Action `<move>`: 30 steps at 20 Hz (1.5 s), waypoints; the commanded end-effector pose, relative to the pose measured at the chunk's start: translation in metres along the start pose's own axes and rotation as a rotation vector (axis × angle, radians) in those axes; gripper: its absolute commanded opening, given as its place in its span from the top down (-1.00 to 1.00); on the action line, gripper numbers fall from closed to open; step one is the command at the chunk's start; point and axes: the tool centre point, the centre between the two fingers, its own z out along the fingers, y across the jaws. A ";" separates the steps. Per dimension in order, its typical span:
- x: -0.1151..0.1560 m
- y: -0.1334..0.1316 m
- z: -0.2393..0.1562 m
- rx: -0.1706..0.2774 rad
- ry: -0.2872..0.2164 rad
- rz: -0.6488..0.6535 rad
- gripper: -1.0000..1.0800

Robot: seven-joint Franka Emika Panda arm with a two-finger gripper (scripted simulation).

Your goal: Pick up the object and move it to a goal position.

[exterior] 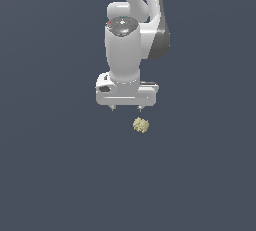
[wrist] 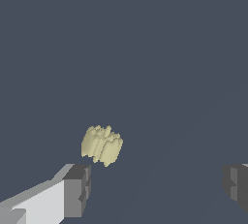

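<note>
Right now I am in the approach step: nothing is picked up yet, and I judge the task to be at its very start. I count one arm, one gripper and one object; I see no goal marker anywhere in either view, so I cannot say where the clump has to end up.

The gripper hangs in the centre of the exterior view, pointing down, with its two short fingertips spread wide and nothing between them. The object, a small bumpy pale yellow clump, lies just below the gripper in that view and a little toward the exterior view's right, roughly under the tip on that side and not under the gap. It looks apart from the gripper, not touching.

The wrist view agrees. The clump sits close to one dark pad, while the other pad is well away from it, so the object is off to one side of the opening and not centred.

As I judge it, my next move calls for a small sideways shift to bring the gap over the clump, then a descent, then closing on it. The clump is tiny and lumpy, so I expect the pinch needs good centring or it could slip out.
</note>
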 end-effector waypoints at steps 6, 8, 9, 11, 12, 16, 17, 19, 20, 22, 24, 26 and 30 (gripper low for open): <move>0.000 -0.004 0.001 0.011 -0.004 0.009 -0.92; 0.000 -0.007 0.001 0.020 -0.007 0.017 -0.92; 0.000 -0.008 0.001 0.024 -0.009 0.021 -0.92; 0.000 -0.010 0.001 0.030 -0.011 0.028 -0.92; 0.000 -0.010 0.001 0.031 -0.011 0.030 -0.92; 0.000 -0.010 0.001 0.029 -0.011 0.026 -0.92; 0.000 -0.010 0.002 0.029 -0.011 0.021 -0.92; 0.000 -0.010 0.003 0.027 -0.011 0.006 -0.92; -0.001 -0.011 0.004 0.027 -0.012 -0.004 -0.92; -0.001 -0.012 0.007 0.025 -0.013 -0.028 -0.92; -0.002 -0.013 0.010 0.022 -0.014 -0.059 -0.92; -0.003 -0.014 0.014 0.019 -0.016 -0.096 -0.92; -0.005 -0.018 0.023 0.012 -0.020 -0.187 -0.92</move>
